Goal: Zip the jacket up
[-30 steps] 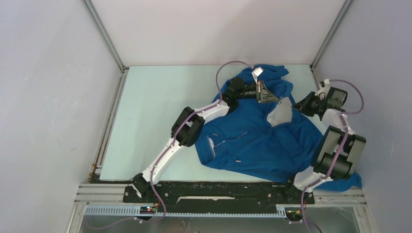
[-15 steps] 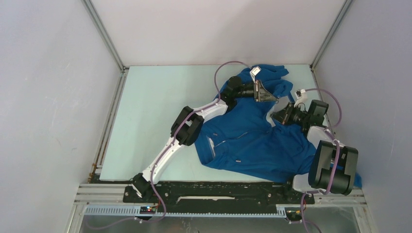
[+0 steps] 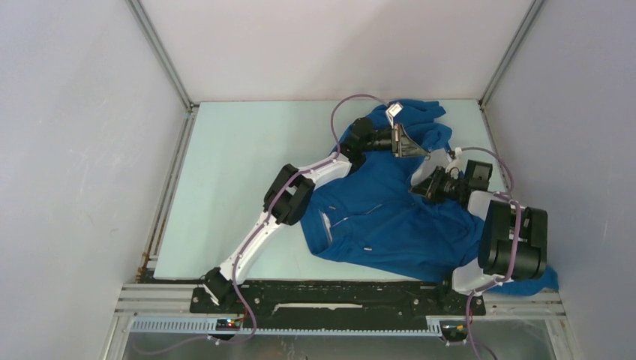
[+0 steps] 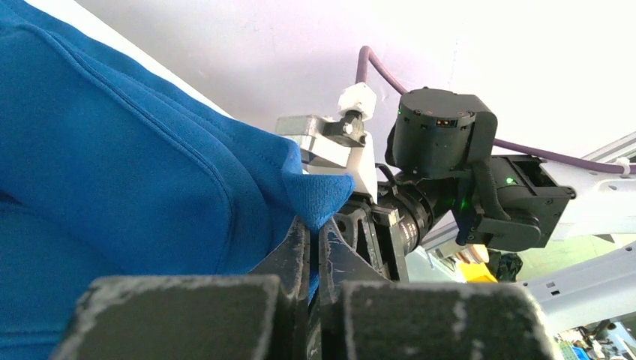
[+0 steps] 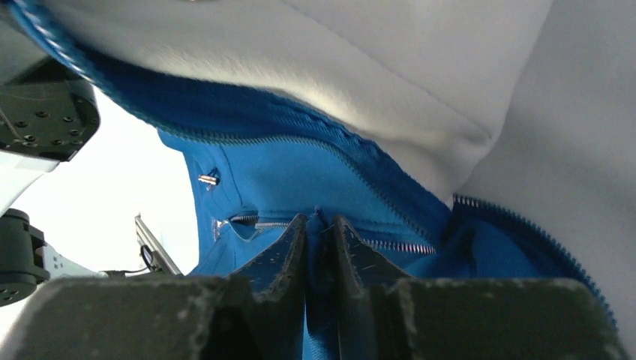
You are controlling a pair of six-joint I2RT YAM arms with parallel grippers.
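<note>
The royal-blue jacket (image 3: 390, 217) lies crumpled on the right half of the table, its pale lining (image 3: 417, 174) showing near the collar. My left gripper (image 3: 424, 155) is shut on a blue collar corner (image 4: 319, 196) and holds it raised at the far side. My right gripper (image 3: 417, 189) is shut on a fold of blue fabric (image 5: 319, 247) beside the zipper teeth (image 5: 390, 244), just below the pale lining (image 5: 360, 67). The two grippers are close together. A small metal snap (image 5: 208, 179) shows to the left.
The pale green table top (image 3: 247, 172) stretches to the left of the jacket. White walls and metal frame rails (image 3: 165, 71) enclose the back and sides. A jacket sleeve (image 3: 536, 281) hangs over the near right edge by the right arm's base.
My right gripper has swung left from the table's right edge onto the jacket by the lining and closed on fabric there. The left gripper has barely moved.
</note>
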